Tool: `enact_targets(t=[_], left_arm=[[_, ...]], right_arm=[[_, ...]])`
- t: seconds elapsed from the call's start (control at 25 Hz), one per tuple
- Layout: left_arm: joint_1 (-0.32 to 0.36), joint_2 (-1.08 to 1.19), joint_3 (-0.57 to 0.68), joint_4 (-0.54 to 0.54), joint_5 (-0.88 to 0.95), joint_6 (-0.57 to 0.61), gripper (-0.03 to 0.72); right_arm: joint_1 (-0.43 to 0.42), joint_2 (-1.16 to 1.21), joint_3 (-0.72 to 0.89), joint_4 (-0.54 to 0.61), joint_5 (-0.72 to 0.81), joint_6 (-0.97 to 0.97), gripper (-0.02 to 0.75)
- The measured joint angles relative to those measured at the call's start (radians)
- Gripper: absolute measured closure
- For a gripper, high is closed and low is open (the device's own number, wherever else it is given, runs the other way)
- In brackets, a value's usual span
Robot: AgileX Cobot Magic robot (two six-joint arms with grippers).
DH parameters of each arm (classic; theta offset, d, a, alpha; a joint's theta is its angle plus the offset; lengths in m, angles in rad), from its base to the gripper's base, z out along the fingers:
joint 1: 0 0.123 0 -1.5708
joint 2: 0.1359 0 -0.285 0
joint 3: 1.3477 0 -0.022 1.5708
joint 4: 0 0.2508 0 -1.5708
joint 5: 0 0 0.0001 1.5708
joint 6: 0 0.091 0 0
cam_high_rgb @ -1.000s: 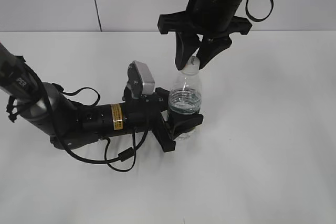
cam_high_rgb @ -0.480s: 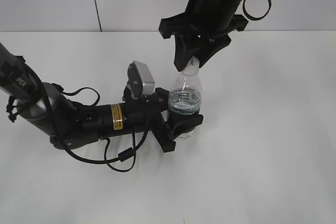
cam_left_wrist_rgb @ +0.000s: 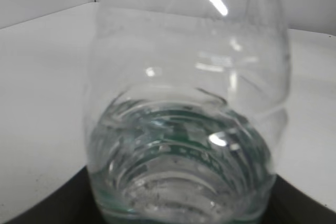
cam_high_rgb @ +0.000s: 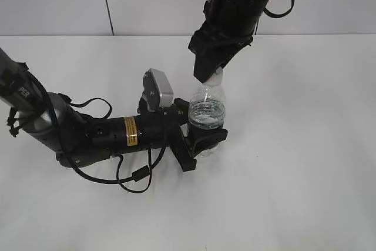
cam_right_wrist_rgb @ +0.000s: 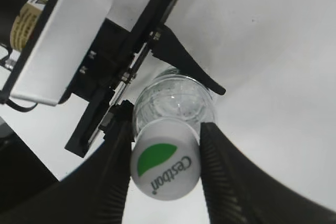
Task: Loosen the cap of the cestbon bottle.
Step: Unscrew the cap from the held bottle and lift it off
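the right claw (cam_right_wrist_rgb: 165,169) comes down from above with its two black ribbed fingers (cam_right_wrist_rgb: 107,174) pressed against opposite sides of the small round white plastic cap (cam_right_wrist_rgb: 164,164) with a green leaf mark and "cestbon" lettering, clamped on it. in the exterior view this right claw (cam_high_rgb: 212,70) hides part of the cap, with some of the white showing below and right of its finger tip.

under the cap sits the small clear ribbed plastic cestbon bottle (cam_high_rgb: 206,114), standing upright with water low inside it. its green label band shows faintly through the water in the left wrist view, where the bottle (cam_left_wrist_rgb: 186,124) fills most of the frame.

the left claw (cam_high_rgb: 201,135) reaches in level from the left of the bottle, and its black fingers (cam_high_rgb: 207,138) wrap the bottle's lower body on both sides, clamped on it. just left of the bottle, a grey-and-white camera block (cam_high_rgb: 158,89) sits on top of that arm's wrist, with a yellow label (cam_high_rgb: 130,130) further left on the black arm body.

the bottle stands on a plain white surface (cam_high_rgb: 305,163), near its middle.
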State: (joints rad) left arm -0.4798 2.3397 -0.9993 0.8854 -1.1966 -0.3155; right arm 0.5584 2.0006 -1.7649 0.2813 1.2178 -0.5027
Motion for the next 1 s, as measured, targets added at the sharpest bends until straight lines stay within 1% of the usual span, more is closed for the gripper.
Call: enact_targets(t=[0.28,0.68,0.84,1.0], left_arm=[[0.0,0.0,0.0,0.001,0.0,0.003,0.285],[0.0,0.0,0.0,0.001,0.002,0.003,0.285],[0.0,0.0,0.0,0.001,0.002,0.003,0.285],[0.0,0.0,0.0,0.001,0.002,0.006,0.285]], right_arm=[[0.0,0.0,0.0,0.013,0.0,-0.311,0.433],[0.0,0.0,0.0,0.019,0.0,-0.671,0.435],[0.0,0.0,0.0,0.02,0.001,-0.802,0.435],[0.0,0.0,0.0,0.019,0.003,-0.887,0.435]])
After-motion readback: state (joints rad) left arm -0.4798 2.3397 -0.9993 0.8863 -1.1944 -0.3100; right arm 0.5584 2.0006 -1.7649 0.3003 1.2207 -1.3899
